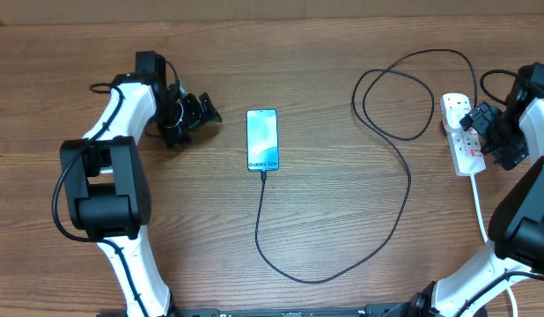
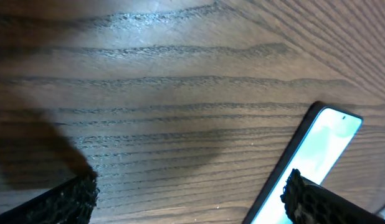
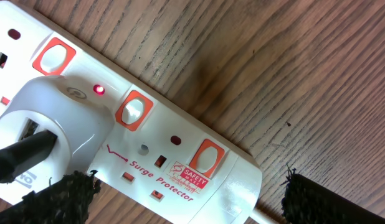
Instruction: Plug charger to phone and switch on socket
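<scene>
You are looking at 1 brown wooden table [image 1: 342,53]. 1 phone [image 1: 262,139] is lying flat in the middle, its long side running near to far. 1 black charger [image 1: 404,185] is looping from its near end to 1 white socket [image 1: 466,145] on the right. Your left gripper [image 2: 189,202], by the phone, and right gripper [image 3: 189,199], over the socket, are hanging wide open, holding nothing.

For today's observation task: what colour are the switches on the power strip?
The switches are white with orange-red frames; best in the right wrist view.
</scene>
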Action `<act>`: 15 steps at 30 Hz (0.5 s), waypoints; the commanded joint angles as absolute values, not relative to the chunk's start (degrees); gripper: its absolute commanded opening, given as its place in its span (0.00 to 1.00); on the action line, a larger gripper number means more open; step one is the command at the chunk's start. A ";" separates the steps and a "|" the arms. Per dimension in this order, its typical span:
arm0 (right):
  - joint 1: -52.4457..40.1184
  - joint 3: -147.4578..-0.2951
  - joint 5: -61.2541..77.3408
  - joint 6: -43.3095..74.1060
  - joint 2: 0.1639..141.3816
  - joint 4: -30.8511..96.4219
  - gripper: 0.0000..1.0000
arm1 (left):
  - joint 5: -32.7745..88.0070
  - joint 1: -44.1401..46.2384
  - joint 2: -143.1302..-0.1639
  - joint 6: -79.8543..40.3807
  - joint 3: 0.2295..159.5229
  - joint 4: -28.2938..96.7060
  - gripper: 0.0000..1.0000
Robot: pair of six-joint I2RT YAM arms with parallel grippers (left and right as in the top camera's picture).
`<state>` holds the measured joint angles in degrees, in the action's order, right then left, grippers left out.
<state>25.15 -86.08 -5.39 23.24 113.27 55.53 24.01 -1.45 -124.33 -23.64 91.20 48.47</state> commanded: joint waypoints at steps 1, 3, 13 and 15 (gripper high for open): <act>25.52 -87.07 -5.96 22.24 113.82 55.33 1.00 | 19.90 0.40 -125.40 -22.74 89.03 47.70 0.99; 25.52 -87.07 -5.96 22.24 113.82 55.33 1.00 | 19.86 1.32 -123.79 -22.74 89.03 47.70 0.99; 25.52 -87.07 -5.96 22.24 113.82 55.35 1.00 | 19.88 7.55 -109.40 -22.74 89.03 47.70 0.99; 25.52 -87.07 -5.96 22.24 113.82 55.33 1.00 | 19.88 8.91 -106.32 -22.74 89.03 47.70 1.00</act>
<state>25.15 -86.08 -5.37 23.24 113.27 55.55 20.47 7.49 -112.99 -23.62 88.73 47.90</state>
